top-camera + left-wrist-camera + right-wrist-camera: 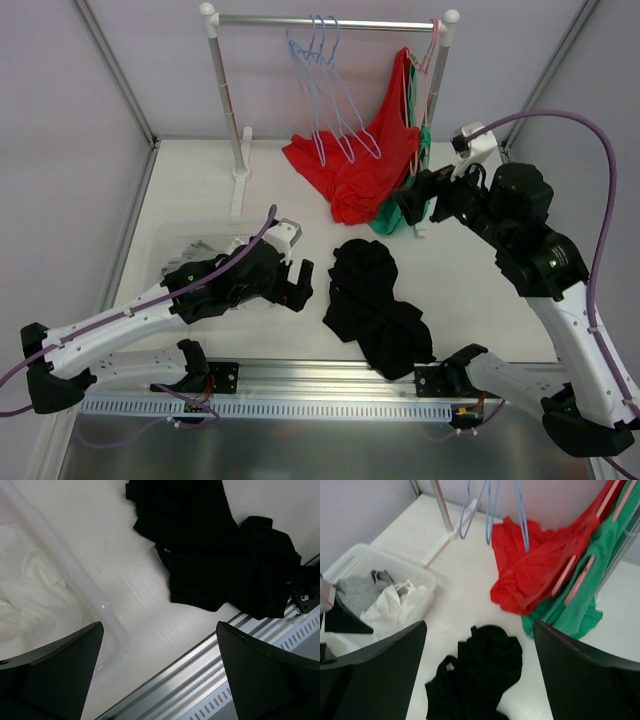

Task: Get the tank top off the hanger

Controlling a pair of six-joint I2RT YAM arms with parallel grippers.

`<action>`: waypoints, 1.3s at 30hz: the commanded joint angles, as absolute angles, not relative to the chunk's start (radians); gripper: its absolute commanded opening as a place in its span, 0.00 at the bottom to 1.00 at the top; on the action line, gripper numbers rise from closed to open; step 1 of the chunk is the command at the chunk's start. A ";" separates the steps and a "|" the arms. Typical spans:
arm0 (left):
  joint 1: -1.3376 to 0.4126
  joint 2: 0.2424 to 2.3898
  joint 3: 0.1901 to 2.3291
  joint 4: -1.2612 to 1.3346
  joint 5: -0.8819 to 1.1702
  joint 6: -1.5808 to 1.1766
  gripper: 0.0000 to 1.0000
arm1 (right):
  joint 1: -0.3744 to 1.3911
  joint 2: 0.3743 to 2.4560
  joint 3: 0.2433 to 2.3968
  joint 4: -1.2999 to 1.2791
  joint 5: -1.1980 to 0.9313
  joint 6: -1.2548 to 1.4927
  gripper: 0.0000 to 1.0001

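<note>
The job looks done. The red tank top (530, 575) still hangs by one shoulder from a pink hanger (565, 575) at the right end of the rail (330, 20). Most of its cloth has slumped into a crumpled heap on the table below the empty blue hangers (325, 90). A green tank top (580, 610) hangs just behind it on its own pink hanger, its hem touching the table. A black garment (375, 305) lies bunched and loose on the table nearer the arms. It is probably the top already taken off, though the folds hide its shape. The right gripper (412, 205) sits beside the lower edge of the green and red cloth, its jaws spread wide with nothing between them. The left gripper (298, 283) hovers low between the laundry basket (365, 555) and the black garment, jaws also fully apart and empty.
</note>
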State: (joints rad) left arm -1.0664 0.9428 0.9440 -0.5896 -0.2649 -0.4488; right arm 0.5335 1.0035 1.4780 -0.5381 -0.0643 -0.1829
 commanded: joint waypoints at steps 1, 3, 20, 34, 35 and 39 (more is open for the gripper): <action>-1.086 1.046 1.053 -0.492 -0.167 -0.384 0.99 | 0.531 0.870 1.393 -0.583 -0.074 -0.180 0.93; -1.098 1.115 1.087 -0.491 -0.161 -0.356 0.99 | 0.529 0.773 1.321 -0.613 -0.048 -0.173 1.00; -1.198 1.860 1.403 -0.359 -0.052 -0.221 0.98 | 0.529 0.315 1.201 -0.963 -0.035 -0.163 1.00; -1.206 2.092 1.402 -0.322 -0.037 -0.324 0.59 | 0.531 0.275 1.124 -0.930 -0.114 -0.152 1.00; -1.207 2.085 1.391 -0.321 -0.043 -0.333 0.42 | 0.529 0.272 1.124 -0.927 -0.112 -0.152 1.00; -1.212 1.964 1.316 -0.324 -0.103 -0.344 0.00 | 0.531 0.255 1.118 -0.917 -0.103 -0.156 0.99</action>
